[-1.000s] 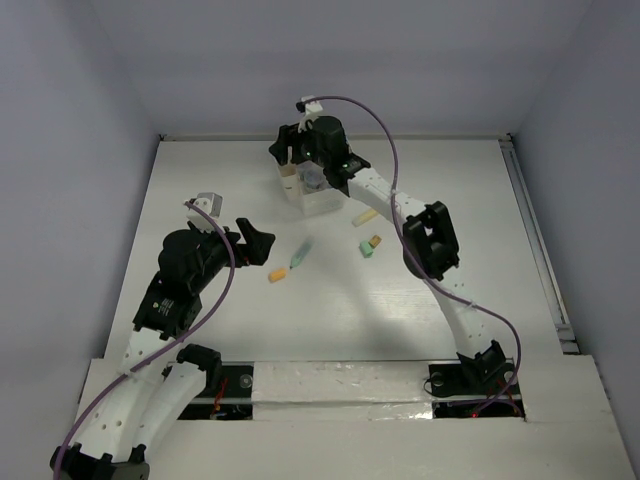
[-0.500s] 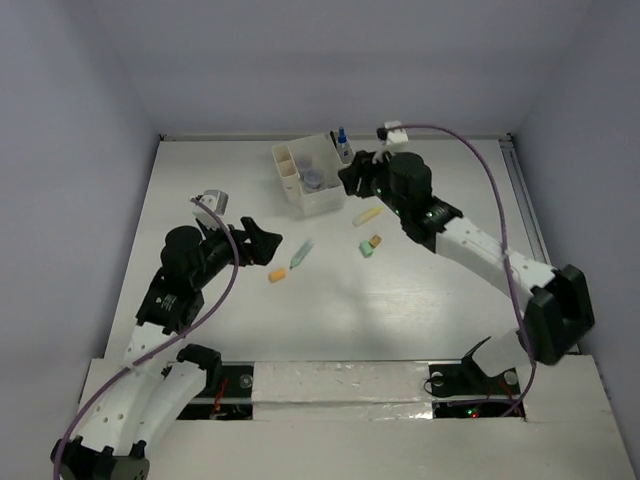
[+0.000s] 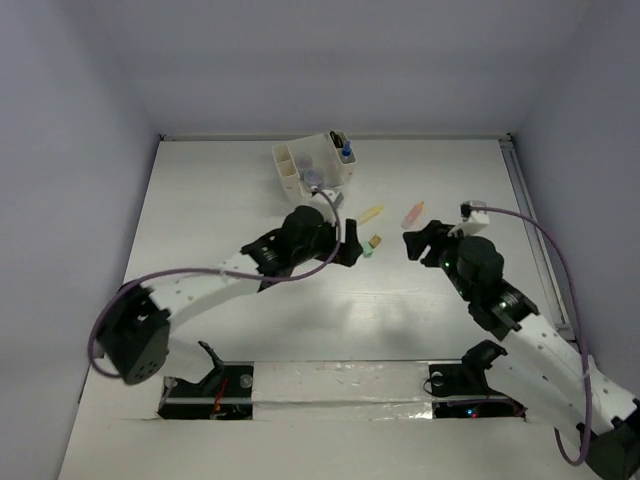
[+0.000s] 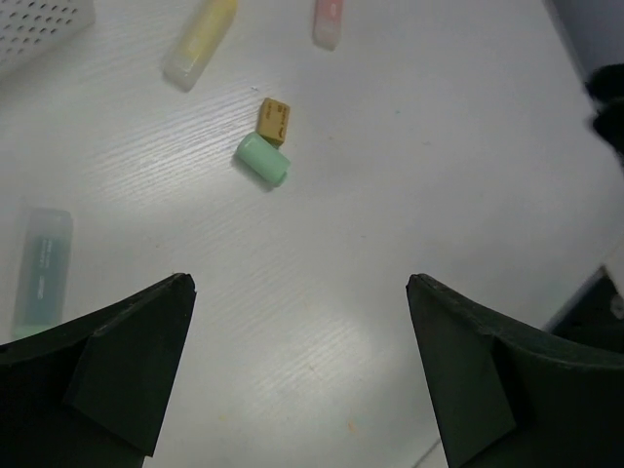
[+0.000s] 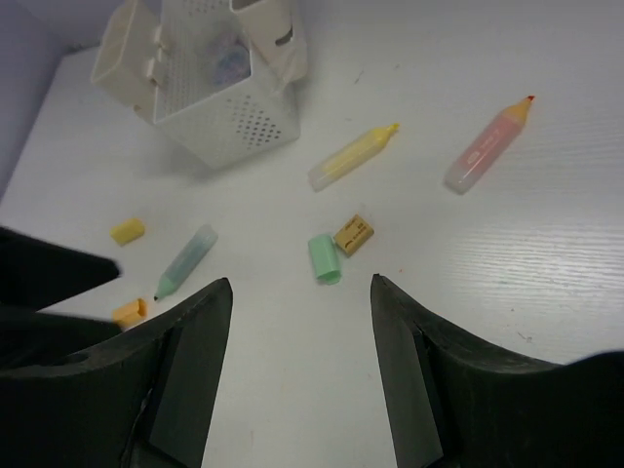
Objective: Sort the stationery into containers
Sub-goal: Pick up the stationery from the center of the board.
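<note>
The cream organizer (image 3: 300,168) (image 5: 210,93) stands at the back, with a purple jar (image 3: 313,178) inside and a blue-capped bottle (image 3: 345,152) at its right end. On the table lie a yellow marker (image 3: 371,213) (image 4: 200,44) (image 5: 353,156), an orange block (image 3: 376,240) (image 4: 274,120) (image 5: 354,235) and a green piece (image 3: 367,251) (image 4: 261,159) (image 5: 325,258). My left gripper (image 3: 350,250) (image 4: 300,283) hovers open just left of these two small items. My right gripper (image 3: 418,238) (image 5: 300,283) is open to their right. The light green marker (image 4: 41,265) (image 5: 185,261) lies under my left arm.
A pink marker (image 3: 413,213) (image 4: 329,19) (image 5: 487,144) lies right of the yellow one. A yellow block (image 5: 127,231) and a second orange block (image 5: 130,312) rest left of the green marker. Walls enclose the table on three sides.
My left arm swung from the left side to the table's middle. My right arm drew back from the organizer toward the near right. The pink marker now shows.
</note>
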`<control>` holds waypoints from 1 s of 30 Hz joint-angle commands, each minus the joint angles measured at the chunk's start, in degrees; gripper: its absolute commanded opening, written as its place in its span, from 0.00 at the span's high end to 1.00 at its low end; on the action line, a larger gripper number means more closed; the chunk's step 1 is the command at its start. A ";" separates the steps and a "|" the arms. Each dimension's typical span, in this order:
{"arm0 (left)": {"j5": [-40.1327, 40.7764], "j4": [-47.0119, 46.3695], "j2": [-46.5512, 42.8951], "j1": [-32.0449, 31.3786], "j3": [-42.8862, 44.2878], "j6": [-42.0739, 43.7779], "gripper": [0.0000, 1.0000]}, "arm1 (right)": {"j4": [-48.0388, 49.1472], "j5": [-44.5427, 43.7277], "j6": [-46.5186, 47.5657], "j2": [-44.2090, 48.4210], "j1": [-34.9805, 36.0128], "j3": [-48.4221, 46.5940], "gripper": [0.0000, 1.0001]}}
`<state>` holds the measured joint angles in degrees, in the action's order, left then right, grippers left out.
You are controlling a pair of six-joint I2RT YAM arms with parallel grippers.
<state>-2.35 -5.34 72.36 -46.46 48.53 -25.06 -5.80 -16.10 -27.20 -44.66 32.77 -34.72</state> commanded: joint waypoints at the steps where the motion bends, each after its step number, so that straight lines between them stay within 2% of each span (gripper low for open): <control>1: 8.33 -3.53 9.62 -3.02 9.18 7.90 0.12 | 0.27 -3.68 -3.03 10.28 -0.08 4.12 0.35; 8: 9.82 4.45 30.54 -6.63 28.97 20.13 0.17 | -6.14 -7.01 -2.86 21.97 -0.08 7.91 0.36; 12: 9.03 7.53 39.33 -6.63 35.21 23.21 0.19 | -7.38 -6.23 -2.94 22.52 -0.08 8.53 0.36; 17: 5.43 10.87 44.00 -6.63 39.62 27.25 0.24 | -6.33 -5.35 -2.95 22.69 -0.08 9.32 0.36; 30: 5.78 12.38 50.51 -6.11 43.66 27.87 0.29 | -4.57 -2.54 -2.33 23.05 -0.08 10.11 0.36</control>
<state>3.66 7.18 122.69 -53.12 89.49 1.93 -12.84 -19.88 -29.82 -21.15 32.69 -25.23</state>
